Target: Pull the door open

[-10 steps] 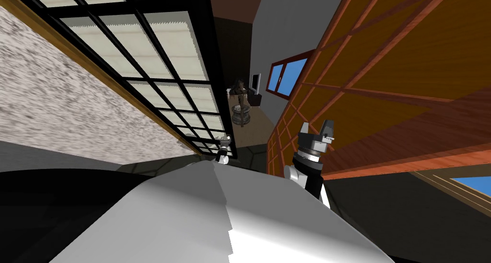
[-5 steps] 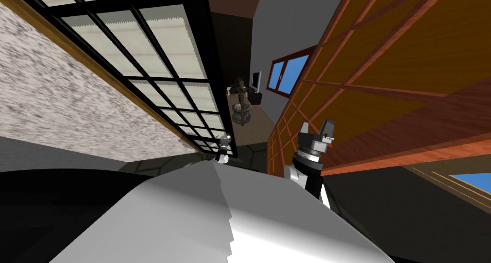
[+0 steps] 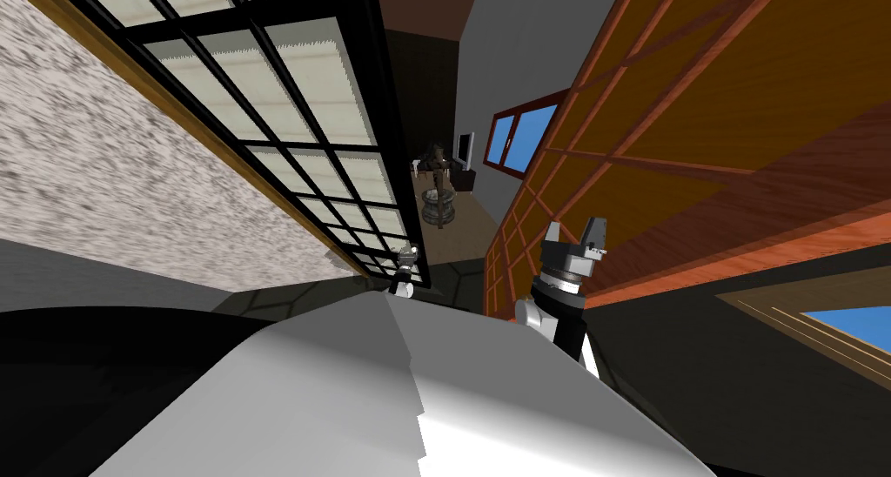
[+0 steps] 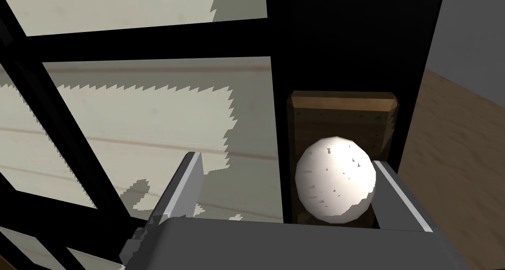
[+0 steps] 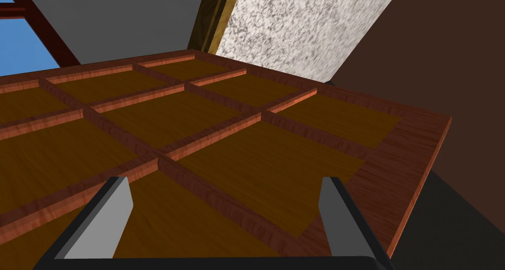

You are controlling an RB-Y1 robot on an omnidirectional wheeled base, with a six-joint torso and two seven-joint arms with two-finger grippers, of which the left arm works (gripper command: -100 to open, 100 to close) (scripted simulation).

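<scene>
The door [image 3: 287, 106] is a black lattice frame with pale panes, standing on my left. Its white round knob [image 4: 334, 179] sits on a brown wooden plate [image 4: 342, 109] at the door's black edge. My left gripper [image 4: 287, 161] is open around the knob, which lies against one finger [image 4: 394, 193] and far from the other finger [image 4: 186, 183]. In the head view the left gripper [image 3: 405, 256] shows small at the door's lower edge. My right gripper [image 3: 574, 235] is open with nothing between its fingers, held up before a brown panelled leaf [image 5: 207, 134].
The panelled wooden leaf [image 3: 696, 132] stands close on my right. Between it and the black door a passage with a wooden floor [image 3: 457, 228] runs to a small round table [image 3: 438, 204] and a blue window [image 3: 522, 137]. A speckled wall [image 3: 104, 193] lies left.
The doors and walls at the picture's edges have shifted a little while the far passage stays put, so I have moved slightly. Both grippers keep their places in the head view.
</scene>
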